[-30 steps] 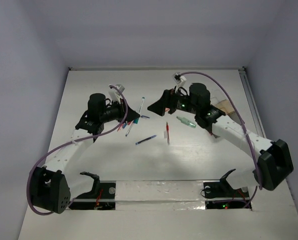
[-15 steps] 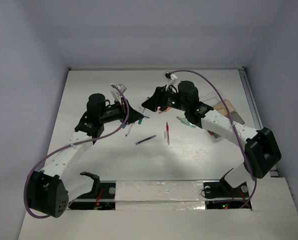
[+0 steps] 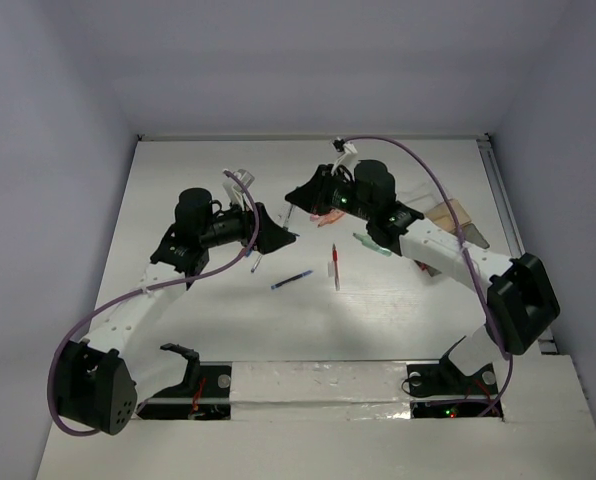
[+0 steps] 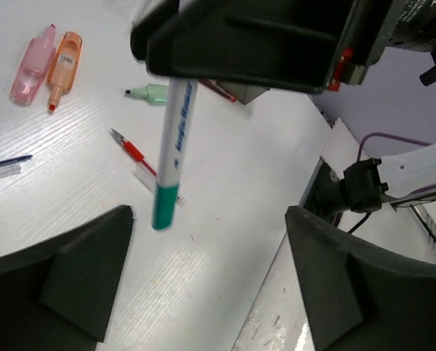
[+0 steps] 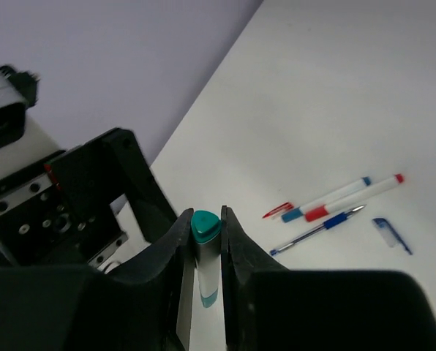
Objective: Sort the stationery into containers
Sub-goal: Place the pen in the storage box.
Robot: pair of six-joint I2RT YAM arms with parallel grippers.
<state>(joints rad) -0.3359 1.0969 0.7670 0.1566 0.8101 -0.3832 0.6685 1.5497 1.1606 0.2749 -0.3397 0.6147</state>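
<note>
A white pen with teal ends hangs upright above the table, and my right gripper is shut on its teal top. My left gripper stands open just below it, its fingers apart from the pen. From above, both grippers meet at mid-table, left and right. On the table lie a blue pen, a red pen, a green marker, and pink and orange translucent pieces. The containers sit at the right, partly hidden behind the right arm.
Two capped white pens, a blue ballpoint and a loose blue cap lie under the left arm's side. White walls close the table on three sides. A taped strip runs along the near edge.
The right gripper came in from the right and shut on the teal-capped pen. The left gripper, which held that pen, opened and let it go.
</note>
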